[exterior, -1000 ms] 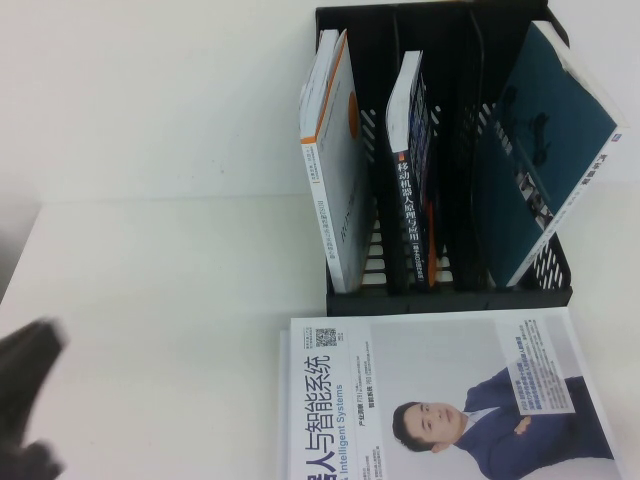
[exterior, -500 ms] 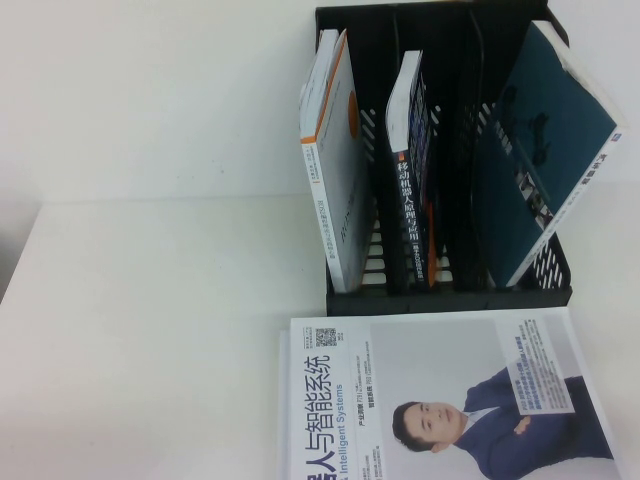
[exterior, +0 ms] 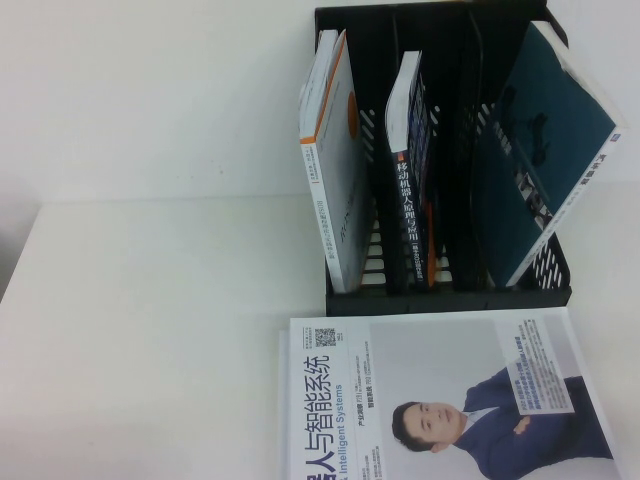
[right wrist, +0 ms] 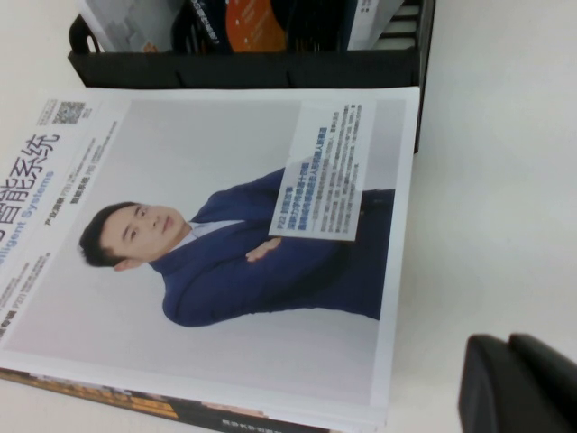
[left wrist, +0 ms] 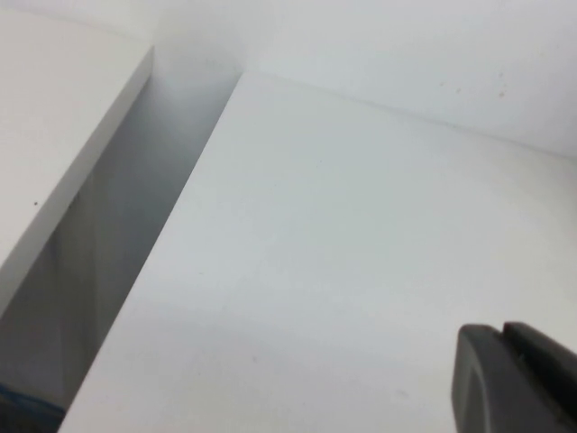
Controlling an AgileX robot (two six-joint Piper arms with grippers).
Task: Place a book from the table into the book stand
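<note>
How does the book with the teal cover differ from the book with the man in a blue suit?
The teal book stands inside the black rack, in its right slot; the book with the man lies on the table in front of the rack. The teal book leans tilted; the other lies flat. The teal book shows a dark cover; the other a pale one. Both are large and thin.

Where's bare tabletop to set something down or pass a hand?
Free: the table left of the book stand and of the flat white book with the suited man. Crowded: right side, that book lying just in front of the stand; three slots hold books, including the teal-backed book. Left tool shut over bare table; right tool beside the flat book.
</note>
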